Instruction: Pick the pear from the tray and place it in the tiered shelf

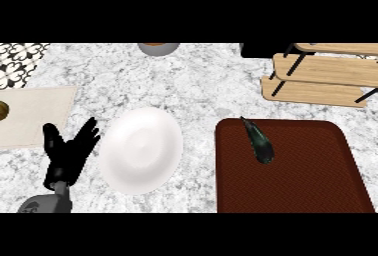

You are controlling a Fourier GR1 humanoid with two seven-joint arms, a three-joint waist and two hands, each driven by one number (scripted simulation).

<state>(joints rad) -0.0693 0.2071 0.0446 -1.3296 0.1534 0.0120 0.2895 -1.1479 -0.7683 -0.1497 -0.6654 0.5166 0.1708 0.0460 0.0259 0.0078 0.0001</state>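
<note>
Task not begun: the dark green elongated pear (258, 142) lies on the dark red rectangular tray (310, 180), below the light wooden tiered shelf (325, 75); left robot hand (66, 152) rests open left of the tray, holding nothing.

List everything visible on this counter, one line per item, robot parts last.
tray: one, dark red-brown, right front of the counter
dark object: one, dark green-black, long and thin, on the tray's left part; does not look like a pear
plate: one, white, centre-left
tiered shelf: one, light wood with black frame, back right
mat: one, beige, left edge
bowl-like object: one, grey, top edge, cut off
left hand: one, black, open, resting lower left
right hand: not in view
</note>
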